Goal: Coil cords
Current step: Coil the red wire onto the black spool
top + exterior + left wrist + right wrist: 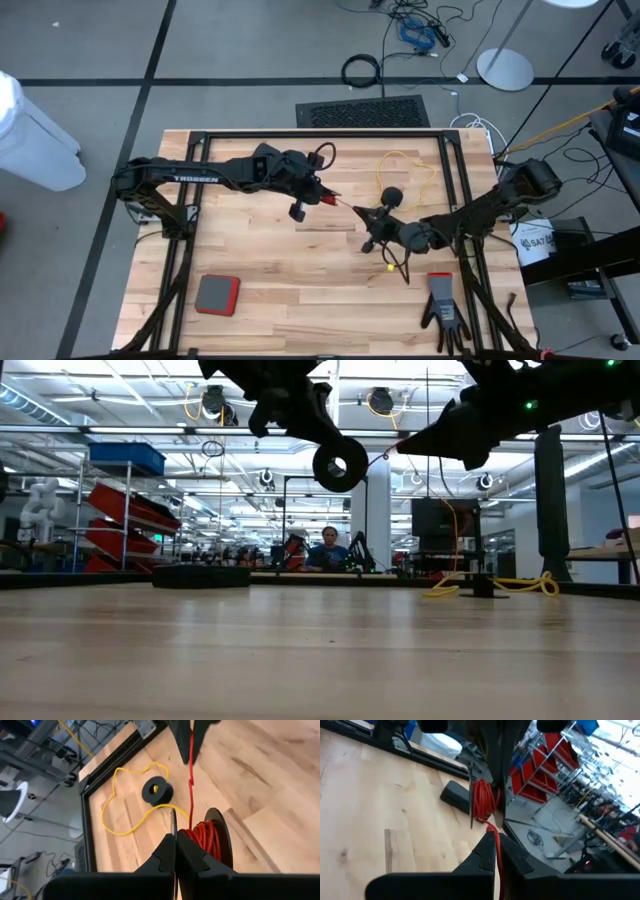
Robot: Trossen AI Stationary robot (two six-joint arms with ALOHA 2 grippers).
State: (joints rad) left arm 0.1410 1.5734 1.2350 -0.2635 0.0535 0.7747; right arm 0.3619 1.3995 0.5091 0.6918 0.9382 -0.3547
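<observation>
Above the middle of the wooden table point(300, 300), the left gripper point(174, 827) is pinched shut on the rim of a black reel point(220, 837) wound with red cord point(202, 836). The cord runs taut to the right gripper point(496, 836), whose fingers are pressed together on its free end. A yellow cord point(412, 168) lies loose on the table beside its own black reel point(392, 195), toward the far right.

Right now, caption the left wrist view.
Left gripper shut on red-wound reel; red cord stretches away; yellow cord lies loose.
</observation>
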